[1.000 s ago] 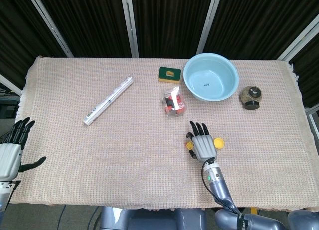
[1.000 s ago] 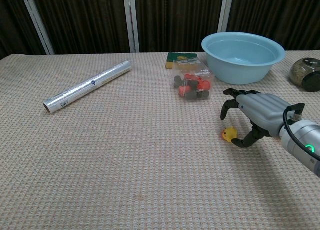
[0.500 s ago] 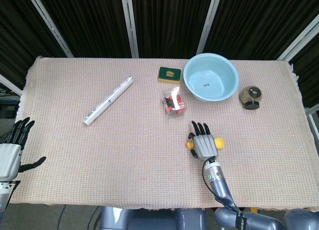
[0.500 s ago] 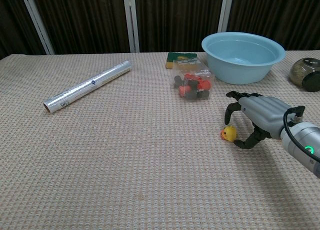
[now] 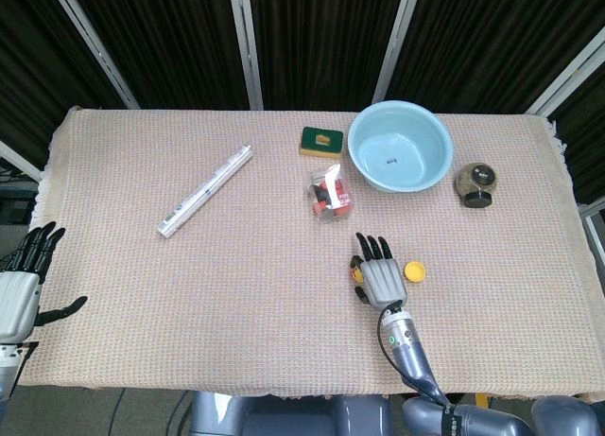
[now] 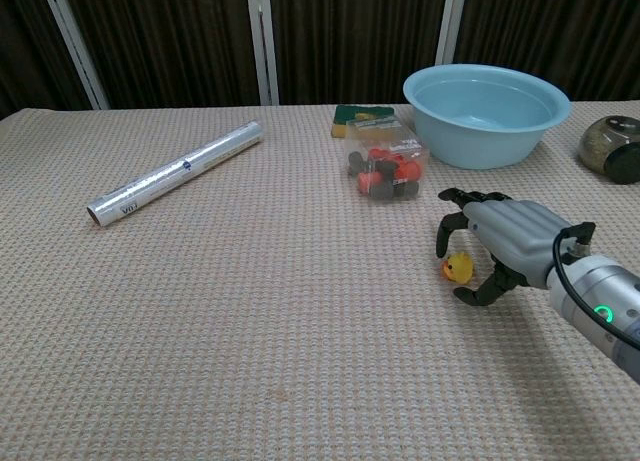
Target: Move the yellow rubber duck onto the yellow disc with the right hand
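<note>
A: Head view first. Where is the yellow rubber duck point(image 5: 358, 274)?

B: Only a sliver of it shows, at the nine o'clock edge of the right hand point(image 5: 381, 275), which lies palm down over it on the woven table cover point(image 5: 236, 266). The fingers point toward twelve o'clock.

A: And the yellow disc point(image 5: 413, 270)?

B: Flat on the cover at three o'clock of that hand, just beside it, with nothing on it. The duck is not on it.

A: The left hand point(image 5: 21, 289)?

B: At the table's nine o'clock edge, off the cover, fingers spread apart and holding nothing.

A: What else is there?

B: A light blue basin point(image 5: 400, 146) at twelve o'clock of the right hand, a clear box of red and black pieces point(image 5: 329, 196) toward eleven, a green sponge point(image 5: 321, 141) beyond that, a dark jar point(image 5: 475, 184) at two o'clock, and a foil roll point(image 5: 204, 191) far off at ten.

A: Now the chest view.

B: Here the duck point(image 6: 458, 269) stands on the cover under the arched right hand point(image 6: 498, 243). The fingers point(image 6: 447, 229) curve down on its far side and the thumb point(image 6: 480, 289) hooks in on its near side; they cage it, spread, and I cannot tell if any tip touches it. The duck is not lifted. The disc is hidden behind the hand here, and the left hand is out of frame
</note>
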You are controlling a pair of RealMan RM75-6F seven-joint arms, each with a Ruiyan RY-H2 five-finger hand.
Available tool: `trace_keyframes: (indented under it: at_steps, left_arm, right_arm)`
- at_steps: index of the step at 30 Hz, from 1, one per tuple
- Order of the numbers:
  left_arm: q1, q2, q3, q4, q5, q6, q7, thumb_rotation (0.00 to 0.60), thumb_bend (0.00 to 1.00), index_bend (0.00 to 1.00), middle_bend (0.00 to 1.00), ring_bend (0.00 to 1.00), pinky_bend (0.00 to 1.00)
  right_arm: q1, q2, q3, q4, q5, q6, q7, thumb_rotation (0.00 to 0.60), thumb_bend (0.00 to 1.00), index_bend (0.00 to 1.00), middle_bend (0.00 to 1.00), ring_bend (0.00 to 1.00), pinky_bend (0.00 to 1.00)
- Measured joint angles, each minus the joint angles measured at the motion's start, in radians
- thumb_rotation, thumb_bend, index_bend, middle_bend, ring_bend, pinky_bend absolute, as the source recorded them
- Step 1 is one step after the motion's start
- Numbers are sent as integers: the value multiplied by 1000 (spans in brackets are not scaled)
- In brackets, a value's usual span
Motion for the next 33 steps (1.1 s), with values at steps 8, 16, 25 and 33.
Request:
trace_keyframes:
  at_steps: [8,16,25,33]
  left_arm:
    - [0,0,1,2,2,1,-4,600,0,0,0,0,225]
    - [0,0,3,0,5,2,-1,600,0,0,0,0,225]
    - [-1,0,4,-2,8,2,0,600,0,0,0,0,224]
    - [0,0,4,-1,10,4,0,600,0,0,0,0,225]
  right_arm:
    - [11,5,0,22,-6,-8,3,600,251,402,0,0,0]
    - [9,18,1,30,0,-18,32,600,254,402,0,0,0]
    - [4,17,-3,43,-5,-10,49,600,258,468,0,0,0]
    - [2,16,-5,48,-15,1,59,600,258,494,0,0,0]
